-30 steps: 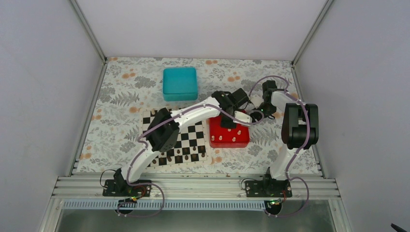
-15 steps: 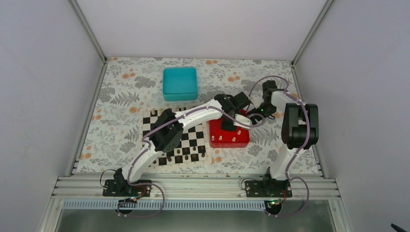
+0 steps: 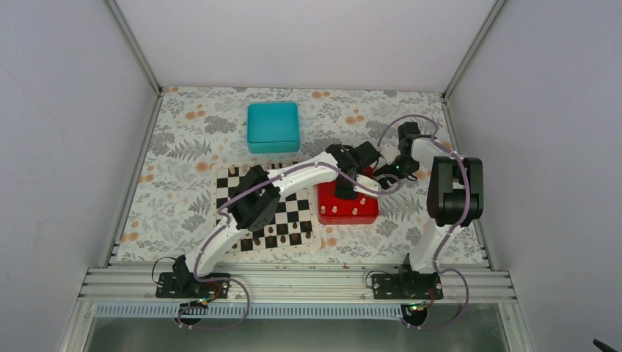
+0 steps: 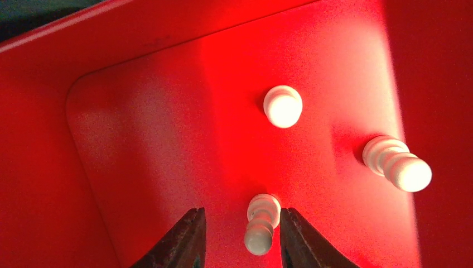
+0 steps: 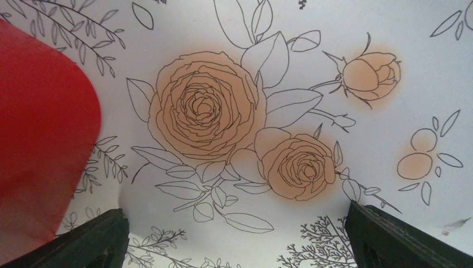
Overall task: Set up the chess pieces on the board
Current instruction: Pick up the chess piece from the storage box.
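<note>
My left gripper (image 4: 241, 215) hangs low inside the red tray (image 4: 139, 139), open. A cream pawn (image 4: 262, 220) stands between its dark fingers, close against the right finger (image 4: 295, 240), with a gap to the left one. Two more cream chess pieces (image 4: 283, 106) (image 4: 397, 164) stand nearer the tray's front right. From above, the left gripper (image 3: 350, 187) is over the tray (image 3: 370, 214), right of the checkered board (image 3: 293, 213). My right gripper (image 5: 237, 234) is wide open and empty over the flowered cloth, at the tray's corner (image 5: 39, 139).
Dark pieces (image 3: 275, 233) stand along the board's near rows. A teal box (image 3: 273, 126) sits behind the board. More cream pieces (image 3: 345, 211) line the tray's front. The right arm (image 3: 455, 191) stands folded just right of the tray.
The left arm has moved lower into the tray and its jaws have narrowed. The right arm has stayed still.
</note>
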Robot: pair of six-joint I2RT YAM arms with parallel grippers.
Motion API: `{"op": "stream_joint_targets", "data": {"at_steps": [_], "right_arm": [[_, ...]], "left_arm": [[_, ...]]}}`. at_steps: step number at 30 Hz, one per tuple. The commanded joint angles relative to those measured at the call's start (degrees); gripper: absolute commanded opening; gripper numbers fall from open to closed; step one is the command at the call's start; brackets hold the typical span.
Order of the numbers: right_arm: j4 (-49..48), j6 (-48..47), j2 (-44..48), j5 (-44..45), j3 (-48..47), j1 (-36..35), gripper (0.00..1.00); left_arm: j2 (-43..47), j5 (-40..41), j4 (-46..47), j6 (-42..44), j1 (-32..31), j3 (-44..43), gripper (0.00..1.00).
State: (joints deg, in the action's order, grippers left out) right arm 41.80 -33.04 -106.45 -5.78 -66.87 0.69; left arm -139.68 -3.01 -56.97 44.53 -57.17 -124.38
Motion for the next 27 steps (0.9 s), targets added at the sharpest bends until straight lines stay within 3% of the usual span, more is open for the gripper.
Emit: {"op": "stream_joint_targets", "data": {"at_steps": [1,8,20,27], "right_arm": [[1.0,-0.7,-0.5,-1.5,0.9,-0.6,1.00],[1.1,-0.6,-0.4,-1.5,0.9,-0.6,1.00],[1.1,-0.8,-0.4,-1.5,1.0,-0.6,1.00],[1.0,-0.8,-0.4,-1.5,1.1,-0.5,1.00]], "left_arm": [[-1.2,0.4,-0.5,0.8,-0.1,0.3,0.34],[-1.5,1.4,-0.4,1.1,-0.1,1.1,0.33],[-2.1,0.0,-2.6,1.2,-0.1,-1.4,0.11],[0.8,-1.0,-2.9,1.0,0.0,-2.8,0.05]]}}
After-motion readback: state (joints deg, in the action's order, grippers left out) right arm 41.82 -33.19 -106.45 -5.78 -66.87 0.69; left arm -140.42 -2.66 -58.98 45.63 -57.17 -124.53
